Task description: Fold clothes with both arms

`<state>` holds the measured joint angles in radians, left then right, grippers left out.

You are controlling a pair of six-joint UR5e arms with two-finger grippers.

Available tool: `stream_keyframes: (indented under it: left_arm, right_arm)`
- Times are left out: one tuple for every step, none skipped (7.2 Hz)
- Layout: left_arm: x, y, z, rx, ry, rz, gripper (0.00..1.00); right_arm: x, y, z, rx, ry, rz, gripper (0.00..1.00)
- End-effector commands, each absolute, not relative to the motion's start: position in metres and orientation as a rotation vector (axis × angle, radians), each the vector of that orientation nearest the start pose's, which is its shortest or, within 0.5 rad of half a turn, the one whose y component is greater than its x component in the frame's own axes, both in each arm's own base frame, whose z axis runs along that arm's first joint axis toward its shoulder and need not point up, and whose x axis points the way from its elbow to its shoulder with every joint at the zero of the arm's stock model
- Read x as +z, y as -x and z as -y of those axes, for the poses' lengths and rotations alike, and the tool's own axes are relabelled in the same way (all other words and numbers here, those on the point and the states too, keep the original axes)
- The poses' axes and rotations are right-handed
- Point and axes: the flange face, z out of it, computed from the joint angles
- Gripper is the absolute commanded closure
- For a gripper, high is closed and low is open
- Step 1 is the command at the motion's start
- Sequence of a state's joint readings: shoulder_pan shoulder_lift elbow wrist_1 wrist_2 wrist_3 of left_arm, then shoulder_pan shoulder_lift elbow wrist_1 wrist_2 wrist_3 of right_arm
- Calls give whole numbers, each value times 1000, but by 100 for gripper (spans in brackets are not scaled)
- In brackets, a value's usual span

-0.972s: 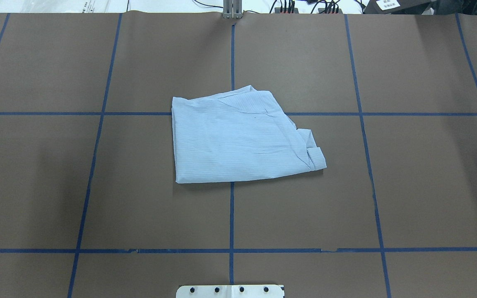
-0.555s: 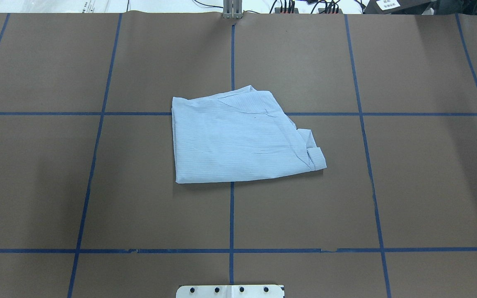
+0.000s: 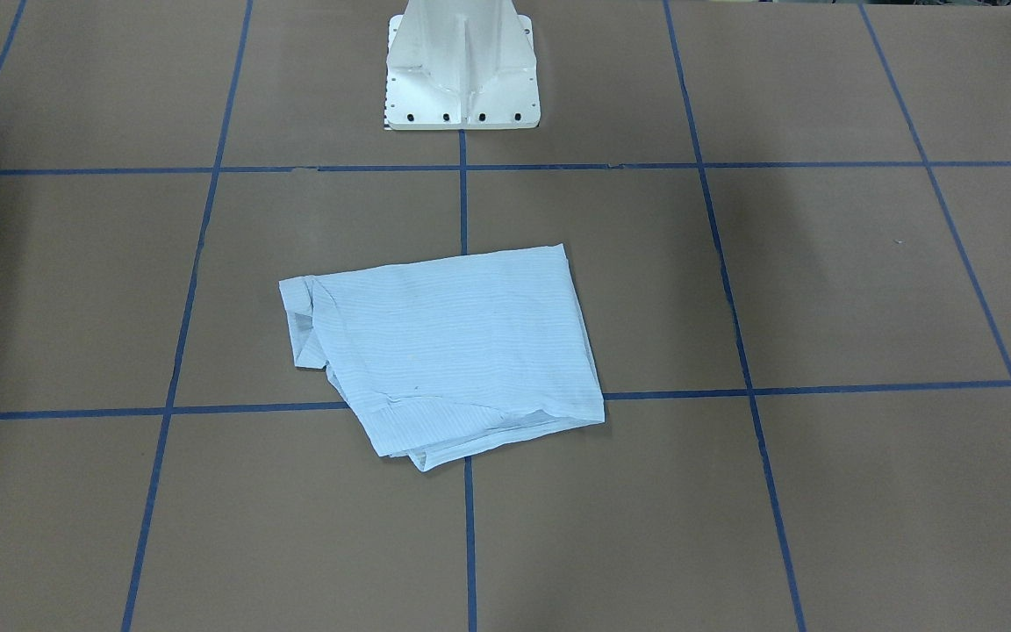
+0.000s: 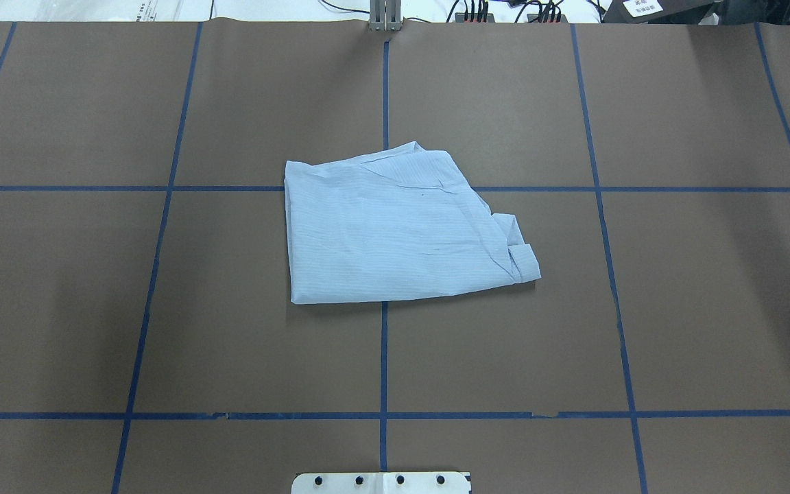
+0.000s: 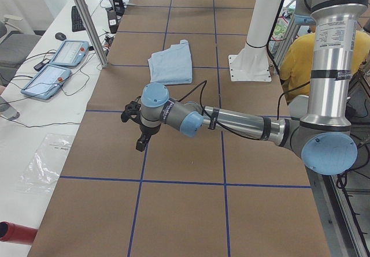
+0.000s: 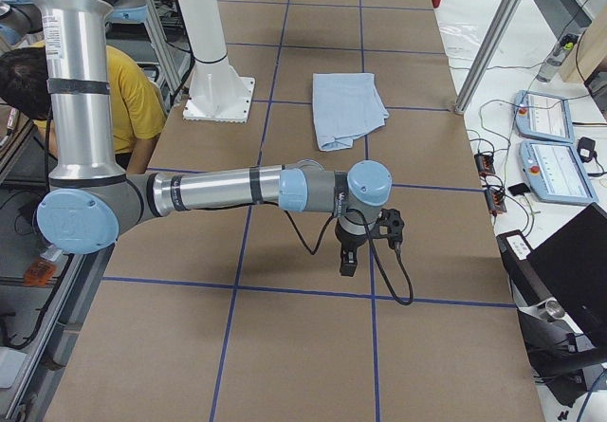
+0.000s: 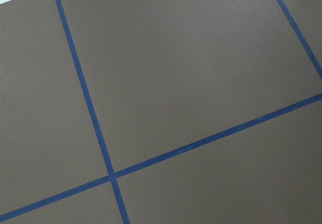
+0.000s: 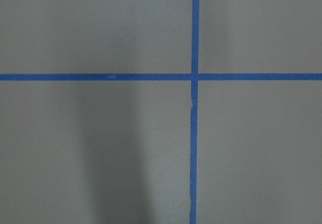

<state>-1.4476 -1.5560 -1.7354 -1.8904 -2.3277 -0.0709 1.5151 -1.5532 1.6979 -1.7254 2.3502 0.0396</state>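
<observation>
we see the light blue striped shirt (image 4: 395, 230) folded into a rough rectangle, lying flat at the centre of the overhead frame on the brown table (image 4: 93, 309). left gripper (image 5: 141, 143) hangs over bare table centre-left in the left side view, well apart from the shirt. right gripper (image 6: 347, 261) likewise, mid-frame in the right side view. we cannot tell if either is spread or pressed together.

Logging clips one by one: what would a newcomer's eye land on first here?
The folded light blue shirt, lying alone at the middle of the brown table, over a crossing of blue tape lines. Next, the left gripper and right gripper, each hanging over bare table, well clear of the shirt.
</observation>
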Motion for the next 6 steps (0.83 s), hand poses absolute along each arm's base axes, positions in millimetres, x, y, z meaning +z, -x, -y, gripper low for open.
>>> stream_keyframes:
  left_arm:
    - [565,1,517,124,-304,-802,0]
    - [560,1,521,80,-293,-810,0]
    - [542,-1,528,72,-309,-839,0]
    - [528,-1,520,82,-323,-868,0]
    - [509,-1,518,100,-357,-878,0]
    - [507,-1,516,101,-359,-880,0]
  right_arm:
    - [608,-34,496,-11,52,778,0]
    - [609,-34,496,-7,57,780,0]
    - [614,-34,494,-8,64,783,0]
    - [614,-34,495,-8,62,780,0]
    - [612,-34,496,-6,60,780,0]
    - [611,-34,496,-4,60,780,0]
